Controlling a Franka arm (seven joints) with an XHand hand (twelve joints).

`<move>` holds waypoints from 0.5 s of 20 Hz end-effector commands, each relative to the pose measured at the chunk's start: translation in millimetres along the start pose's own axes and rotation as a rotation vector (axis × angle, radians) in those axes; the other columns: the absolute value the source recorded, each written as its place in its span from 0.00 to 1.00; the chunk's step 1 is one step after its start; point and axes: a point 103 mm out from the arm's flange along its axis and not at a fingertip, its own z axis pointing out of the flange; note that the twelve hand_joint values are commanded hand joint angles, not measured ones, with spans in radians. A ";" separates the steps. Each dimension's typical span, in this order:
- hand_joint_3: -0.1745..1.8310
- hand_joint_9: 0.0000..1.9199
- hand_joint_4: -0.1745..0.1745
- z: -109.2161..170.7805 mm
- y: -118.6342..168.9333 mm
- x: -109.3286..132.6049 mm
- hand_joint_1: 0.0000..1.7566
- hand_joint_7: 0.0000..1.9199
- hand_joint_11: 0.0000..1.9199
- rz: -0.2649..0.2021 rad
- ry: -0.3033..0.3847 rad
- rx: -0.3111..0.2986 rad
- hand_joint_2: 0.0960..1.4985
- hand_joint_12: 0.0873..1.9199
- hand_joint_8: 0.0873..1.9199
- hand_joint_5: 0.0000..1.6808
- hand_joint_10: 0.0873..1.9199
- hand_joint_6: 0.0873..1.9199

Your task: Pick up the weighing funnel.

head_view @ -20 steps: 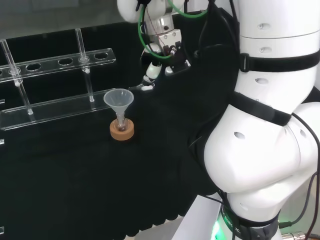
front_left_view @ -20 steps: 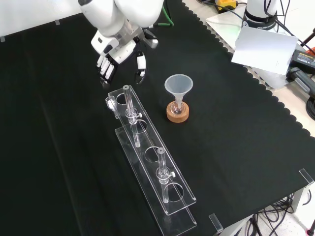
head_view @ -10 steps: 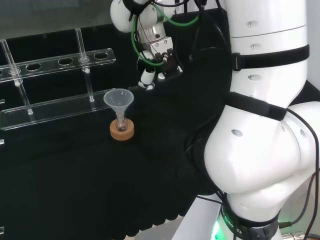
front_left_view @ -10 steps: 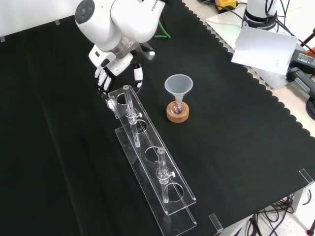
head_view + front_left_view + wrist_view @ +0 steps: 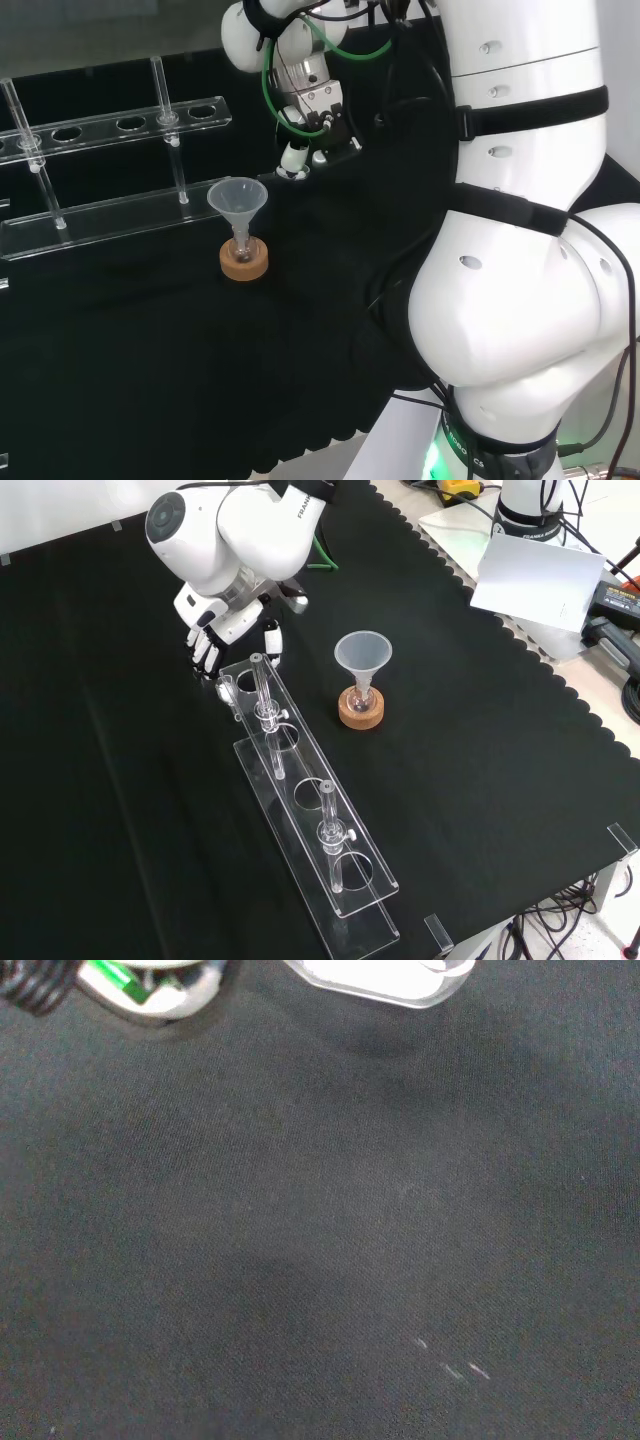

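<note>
At the far end of the clear rack (image 5: pixel 300 800), front view, the hand (image 5: pixel 222 628) hangs low over the cloth (image 5: pixel 480 730). Its fingers (image 5: pixel 204 658) point down and are relaxed, the thumb (image 5: pixel 270 640) stands apart from them, and I see nothing betw. them. So it's spread and empty, by my read.

A small clear piece lies on the cloth just beside that rack end, below the fingers in the front view. Prob. the weighing funnel (image 5: pixel 228 691), though it's glass on black and hard to make out. Fingers look near it; can't tell if they touch. The fingers-down pose w/ thumb set off makes sense for a pinch from above on sth. lying flat. The rack end sits close by, so there's little room on that side and a bump is the risk.

The funnel (image 5: pixel 363 655) stands mouth up, stem in a small flask on a cork ring (image 5: pixel 361 712), well apart from the hand; not the target. Two glass rods (image 5: pixel 262 685) stand upright in the rack.

Wrist view: plain cloth weave close up, a few bright specks, and a blurred white bit of the hand at the edge.

Cloth is matte black w/ a scalloped edge. Beyond it, front view upper right, sit a white sheet (image 5: pixel 540 580) and cables (image 5: pixel 625 595). Clear corner clip (image 5: pixel 437 930) at the near edge.
</note>
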 end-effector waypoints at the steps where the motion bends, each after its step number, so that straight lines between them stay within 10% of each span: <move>1: 0.36 0.33 0.43 5.3 4.4 1.2 0.49 0.20 0.23 0.013 0.001 -0.004 0.36 0.65 0.33 0.38 0.27 0.01; 10: 0.37 0.34 0.43 22.3 22.8 4.3 0.50 0.22 0.25 0.030 -0.015 -0.012 0.35 0.64 0.32 0.41 0.26 0.04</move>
